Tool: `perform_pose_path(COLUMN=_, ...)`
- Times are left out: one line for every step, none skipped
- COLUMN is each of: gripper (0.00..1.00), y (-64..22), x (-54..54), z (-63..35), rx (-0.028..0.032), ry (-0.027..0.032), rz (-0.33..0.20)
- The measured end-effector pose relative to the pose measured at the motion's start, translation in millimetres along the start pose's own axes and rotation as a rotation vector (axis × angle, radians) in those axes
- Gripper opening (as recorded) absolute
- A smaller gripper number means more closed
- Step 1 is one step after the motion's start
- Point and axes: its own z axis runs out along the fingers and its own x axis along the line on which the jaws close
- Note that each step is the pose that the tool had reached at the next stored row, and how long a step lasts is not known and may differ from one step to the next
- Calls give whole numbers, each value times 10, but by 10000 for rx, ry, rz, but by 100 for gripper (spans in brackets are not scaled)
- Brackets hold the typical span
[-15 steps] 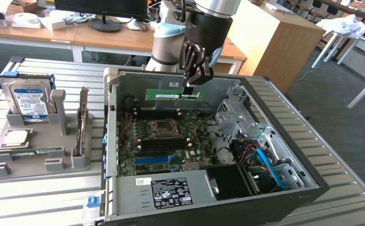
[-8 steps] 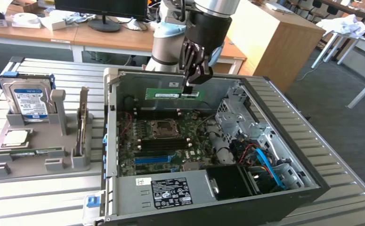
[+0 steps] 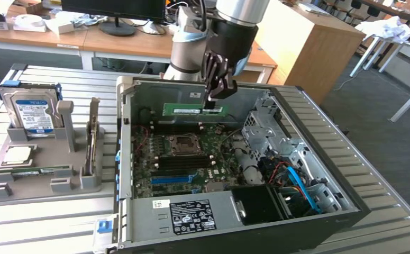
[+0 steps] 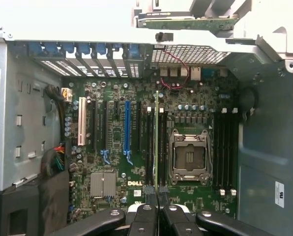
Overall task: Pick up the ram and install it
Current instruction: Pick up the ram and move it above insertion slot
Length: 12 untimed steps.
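The ram (image 3: 194, 110), a long thin green stick with a small white label, hangs level above the motherboard (image 3: 190, 159) inside the open computer case (image 3: 318, 159). My gripper (image 3: 211, 102) is shut on the stick's upper edge near the end at the exterior view's right. In the wrist view the ram (image 4: 157, 142) shows edge-on as a thin line running out from between my fingertips (image 4: 145, 212), over the dark memory slots (image 4: 150, 142) beside the empty processor socket (image 4: 189, 157). It is above the slots, not seated in them.
A grey holder tray (image 3: 42, 185) on the exterior view's left carries a blue-labelled hard drive (image 3: 34, 114), a square silver processor chip (image 3: 18, 154), a flat green stick (image 3: 39, 170) and an upright card (image 3: 92, 140). Cables (image 3: 297, 180) and drive cages fill the case's right side.
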Motion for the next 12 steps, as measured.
perform_pose_path(gripper=12, y=-1, x=0, z=14, rx=0, ry=-1, rz=0)
perform_pose_path(gripper=12, y=-1, x=1, z=28, rx=0, ry=0, rz=0)
perform_pose_path(gripper=12, y=-1, x=1, z=40, rx=0, ry=0, rz=1)
perform_pose_path(gripper=12, y=-1, x=2, z=53, rx=-1, ry=1, rz=1)
perform_pose_path(gripper=12, y=-1, x=3, z=66, rx=0, ry=1, rz=1)
perform_pose_path(gripper=12, y=-2, x=3, z=77, rx=0, ry=0, rz=1)
perform_pose_path(gripper=12, y=-2, x=3, z=89, rx=1, ry=-2, rz=1)
perform_pose_path(gripper=12, y=-3, x=3, z=100, rx=1, ry=-2, rz=1)
perform_pose_path(gripper=12, y=-3, x=3, z=112, rx=1, ry=-3, rz=1)
perform_pose_path(gripper=12, y=-4, x=4, z=125, rx=0, ry=-3, rz=1)
perform_pose_path(gripper=12, y=-4, x=5, z=137, rx=1, ry=-4, rz=0)
perform_pose_path(gripper=12, y=-4, x=5, z=148, rx=1, ry=-4, rz=0)
